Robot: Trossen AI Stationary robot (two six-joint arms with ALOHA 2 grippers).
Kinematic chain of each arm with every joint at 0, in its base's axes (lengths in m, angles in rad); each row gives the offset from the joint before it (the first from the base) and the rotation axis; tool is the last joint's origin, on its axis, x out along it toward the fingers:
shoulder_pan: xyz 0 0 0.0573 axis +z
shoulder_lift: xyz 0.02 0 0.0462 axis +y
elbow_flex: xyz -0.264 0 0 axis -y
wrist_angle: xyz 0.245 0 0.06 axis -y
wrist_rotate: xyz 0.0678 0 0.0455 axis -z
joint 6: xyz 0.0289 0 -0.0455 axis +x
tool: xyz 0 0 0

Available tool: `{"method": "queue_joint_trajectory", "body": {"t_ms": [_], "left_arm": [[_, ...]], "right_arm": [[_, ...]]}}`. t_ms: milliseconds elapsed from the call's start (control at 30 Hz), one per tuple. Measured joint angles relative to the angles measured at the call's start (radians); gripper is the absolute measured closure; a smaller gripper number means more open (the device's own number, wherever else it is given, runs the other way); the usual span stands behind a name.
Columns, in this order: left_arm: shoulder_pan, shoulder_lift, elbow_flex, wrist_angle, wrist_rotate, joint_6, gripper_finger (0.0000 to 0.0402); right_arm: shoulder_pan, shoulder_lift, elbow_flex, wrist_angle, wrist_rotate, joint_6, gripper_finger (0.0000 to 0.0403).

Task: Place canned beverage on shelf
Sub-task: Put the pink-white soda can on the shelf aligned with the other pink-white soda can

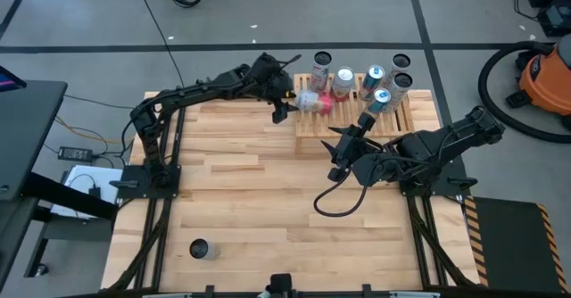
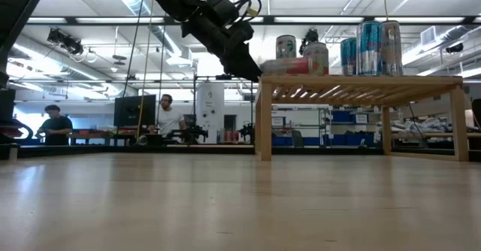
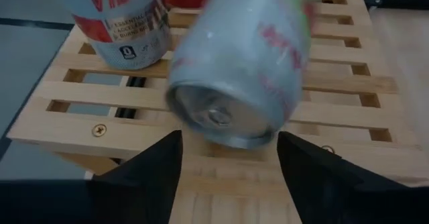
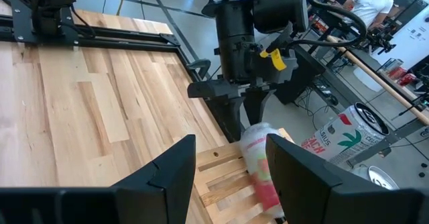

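While the left gripper (image 1: pixel 284 109) hangs at the shelf's (image 1: pixel 397 120) left end, its fingers (image 3: pixel 151 167) stand apart, clear of a can (image 3: pixel 244 63) lying on its side on the slats. Other cans (image 1: pixel 343 82) stand upright behind. Beside the shelf's near edge, the right gripper (image 1: pixel 337 146) waits half open, empty.

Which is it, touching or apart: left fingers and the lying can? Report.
Cannot tell. Left wrist view: the left fingers flank the blurred lying can's end; neither gap nor contact shows plainly.
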State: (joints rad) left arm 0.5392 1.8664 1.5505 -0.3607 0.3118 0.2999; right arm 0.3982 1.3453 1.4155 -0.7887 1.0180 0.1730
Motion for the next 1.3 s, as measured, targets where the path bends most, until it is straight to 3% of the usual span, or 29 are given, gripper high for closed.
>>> {"method": "queue_joint_trajectory", "body": {"t_ms": [367, 867, 1033, 1300], "left_arm": [[0.000, 0.000, 0.000, -0.015, 0.002, -0.001, 0.0203], [-0.006, -0.084, 0.000, -0.109, 0.008, 0.007, 0.0205], [-0.007, -0.135, 0.000, -0.150, 0.009, 0.006, 0.0205], [-0.013, -0.182, 0.001, -0.220, 0.009, 0.000, 0.0205]], "right_arm": [[0.000, 0.000, 0.000, 0.000, -0.048, 0.000, 0.0211], [-0.016, 0.000, 0.000, 0.000, -0.045, -0.019, 0.0209], [-0.048, 0.000, 0.000, 0.000, -0.075, -0.019, 0.0179], [-0.099, 0.000, 0.000, 0.000, -0.125, -0.019, 0.0099]]}}
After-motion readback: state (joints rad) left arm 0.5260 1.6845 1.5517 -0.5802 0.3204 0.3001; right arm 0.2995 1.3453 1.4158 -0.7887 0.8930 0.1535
